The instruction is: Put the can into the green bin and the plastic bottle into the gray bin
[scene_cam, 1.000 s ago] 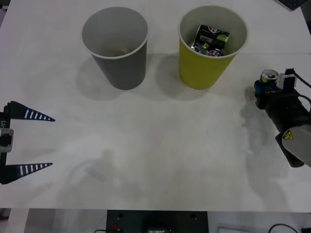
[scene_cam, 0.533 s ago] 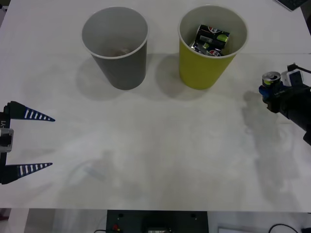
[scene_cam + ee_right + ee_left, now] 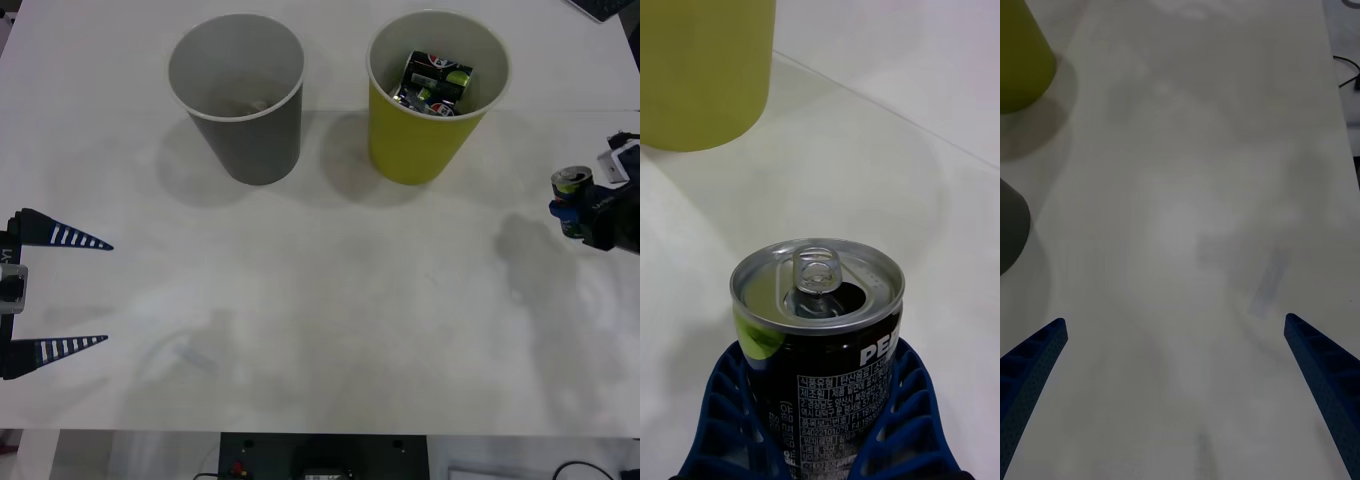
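The can [image 3: 572,186] [image 3: 820,330], black with a silver top and a lime-green patch, stands upright in my right gripper [image 3: 573,212] [image 3: 820,427], which is shut on it above the table's right edge. Blue fingers [image 3: 722,420] clasp its lower body. The green bin [image 3: 415,140] [image 3: 700,67] stands at the back, left of that gripper, with cans lying inside. The gray bin [image 3: 255,140] stands to its left; a faint shape lies at its bottom. The plastic bottle is out of view. My left gripper [image 3: 108,293] [image 3: 1174,322] stays open and empty at the left edge.
The white table [image 3: 330,300] stretches bare between the two arms and in front of the bins. The left wrist view catches the green bin [image 3: 1019,67] and the gray bin [image 3: 1009,225] at one side. A cable [image 3: 1345,67] lies beyond the table's front edge.
My right gripper has carried the can farther right and a little nearer the front, away from the green bin. The left arm has not moved.
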Controlling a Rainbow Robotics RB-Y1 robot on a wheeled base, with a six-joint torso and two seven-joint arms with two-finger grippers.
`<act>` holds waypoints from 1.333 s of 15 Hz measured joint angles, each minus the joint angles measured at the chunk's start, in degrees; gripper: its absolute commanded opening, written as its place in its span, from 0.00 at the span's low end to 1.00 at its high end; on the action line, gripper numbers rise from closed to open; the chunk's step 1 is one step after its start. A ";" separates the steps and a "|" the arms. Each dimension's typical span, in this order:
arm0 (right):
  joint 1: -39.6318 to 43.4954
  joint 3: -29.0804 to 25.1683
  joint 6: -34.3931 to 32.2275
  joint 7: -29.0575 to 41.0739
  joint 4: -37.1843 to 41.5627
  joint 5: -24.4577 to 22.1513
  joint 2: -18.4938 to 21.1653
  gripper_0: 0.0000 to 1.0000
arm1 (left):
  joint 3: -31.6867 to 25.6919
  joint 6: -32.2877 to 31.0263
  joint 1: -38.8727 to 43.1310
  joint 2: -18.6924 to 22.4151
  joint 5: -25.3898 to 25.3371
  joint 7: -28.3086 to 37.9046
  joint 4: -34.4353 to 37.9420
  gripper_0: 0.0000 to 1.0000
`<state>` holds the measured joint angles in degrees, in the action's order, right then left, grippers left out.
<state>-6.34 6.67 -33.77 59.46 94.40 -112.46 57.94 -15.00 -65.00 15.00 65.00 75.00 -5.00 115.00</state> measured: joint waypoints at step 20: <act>-22.38 -9.57 -53.54 17.79 8.15 5.14 7.51 0.00 | 0.00 0.00 0.00 0.00 0.00 0.00 0.00 1.00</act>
<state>-28.72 -2.90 -87.32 77.25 102.54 -107.33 65.45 -15.00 -65.00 15.00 65.00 75.00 -5.00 115.00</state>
